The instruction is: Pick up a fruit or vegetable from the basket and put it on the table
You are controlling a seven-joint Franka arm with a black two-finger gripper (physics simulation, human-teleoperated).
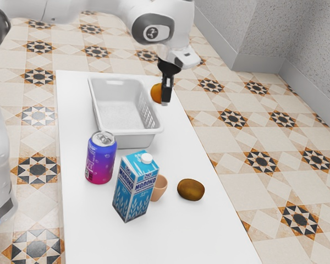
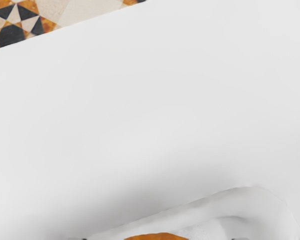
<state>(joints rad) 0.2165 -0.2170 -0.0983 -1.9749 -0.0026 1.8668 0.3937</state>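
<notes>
Fingers (image 1: 165, 94) are pointing down and clamping on the orange fruit (image 1: 156, 93), standing as far apart as its body is keeping them. Fruit is hanging in the air, by the long rim of the white basket (image 1: 140, 138) on the exterior view's right; wrist view is showing its top in line with the basket's inside, near a rounded corner. Shape is looking round, so no long axis is standing out; stem end isn't showing, can't tell which way it's pointing. Far side of it is hiding behind the near finger.

Basket is sitting on the white desk (image 1: 93, 231), its long side running away from the exterior camera. Soda can (image 1: 100, 159), blue to pink, is standing upright just beside the basket's near end. Blue milk carton (image 1: 133, 190) is standing upright near the can, white cap up, partly covering a tan cup (image 1: 160, 188). Brown oval item (image 1: 191, 190) is lying near the cup, long axis running roughly from the exterior view's left to its right. Patterned tile floor (image 1: 258, 159) is showing around the desk
</notes>
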